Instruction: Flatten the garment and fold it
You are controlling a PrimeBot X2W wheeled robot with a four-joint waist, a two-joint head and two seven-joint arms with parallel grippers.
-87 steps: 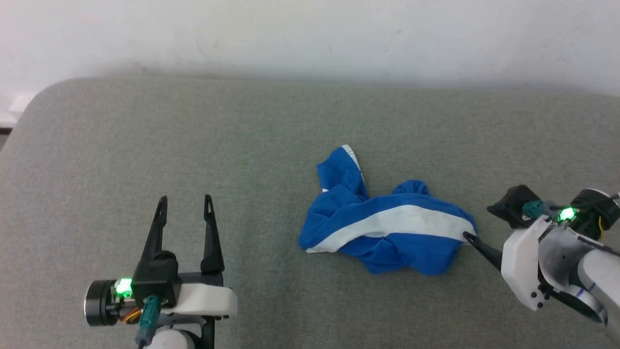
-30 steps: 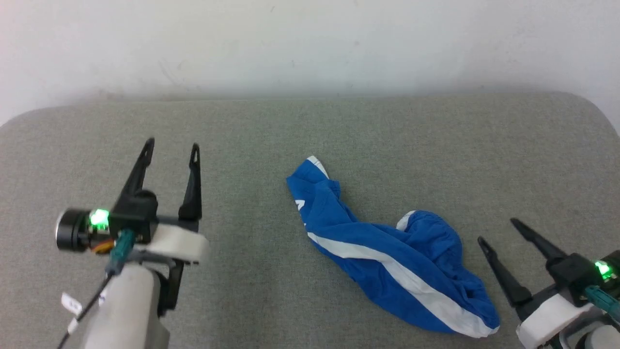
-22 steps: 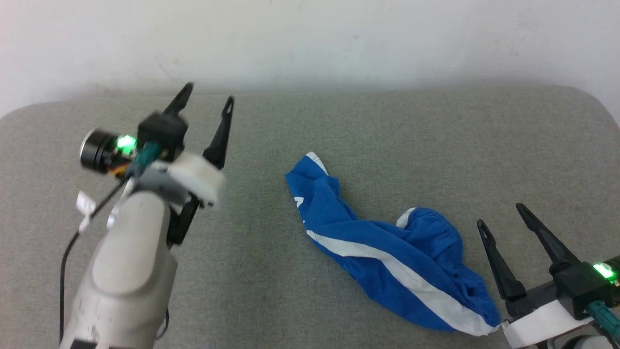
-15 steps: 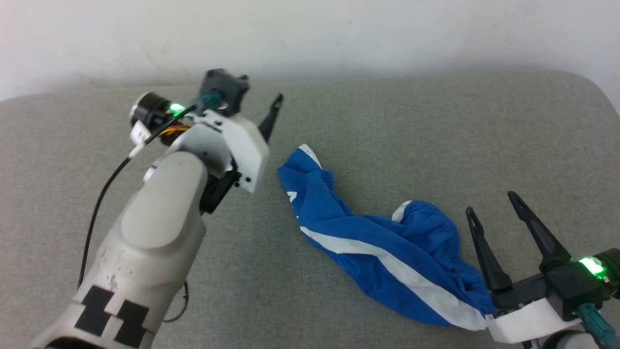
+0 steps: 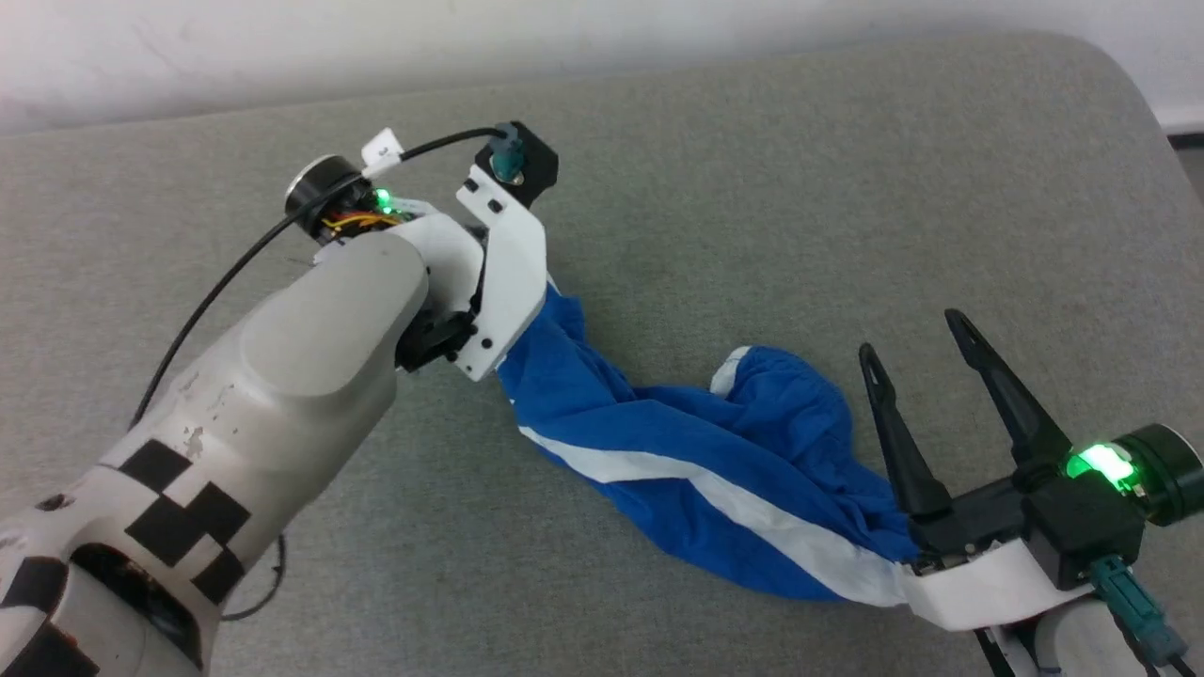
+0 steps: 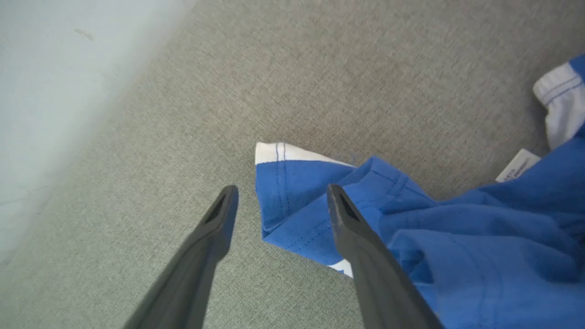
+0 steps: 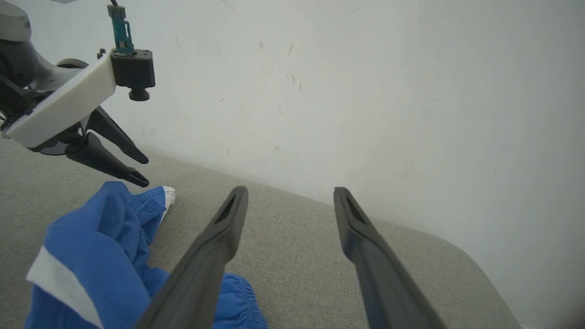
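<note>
- Hanging at centre-left: left tool point(image 6: 281, 189), fingers spread, astride the garment point(image 5: 715, 451) corner with the white hem; contact unclear.
- Centre: garment lies crumpled on grey cushion point(image 5: 752, 188), running diagonally from centre-left to lower right, white stripe up.
- Lower right: right tool point(image 5: 910, 333) spread wide, empty, just beside garment's end.
</note>
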